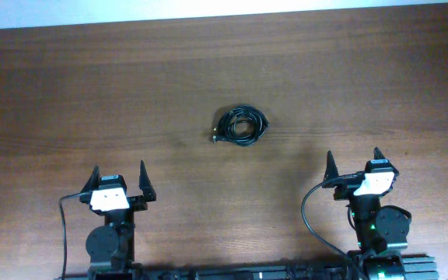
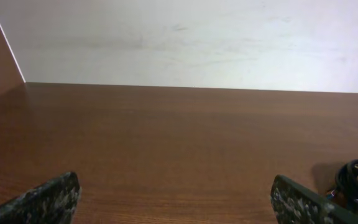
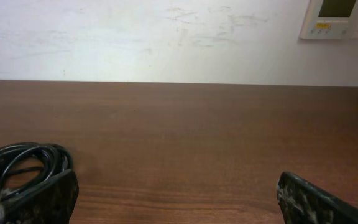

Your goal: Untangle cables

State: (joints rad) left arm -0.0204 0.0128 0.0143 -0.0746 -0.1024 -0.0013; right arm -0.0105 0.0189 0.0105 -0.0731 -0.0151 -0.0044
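Observation:
The cables (image 1: 240, 125) lie as one tight black coil on the brown wooden table, near its middle, with a small plug end at the coil's left. The coil also shows at the right edge of the left wrist view (image 2: 357, 182) and at the lower left of the right wrist view (image 3: 21, 168). My left gripper (image 1: 119, 179) is open and empty at the front left, well short of the coil. My right gripper (image 1: 355, 164) is open and empty at the front right, also apart from it.
A white wall (image 2: 185, 43) runs behind the table's far edge. A wall-mounted control panel (image 3: 339, 18) shows at the upper right of the right wrist view. Thick black wires (image 1: 311, 218) run from the arm bases at the front edge.

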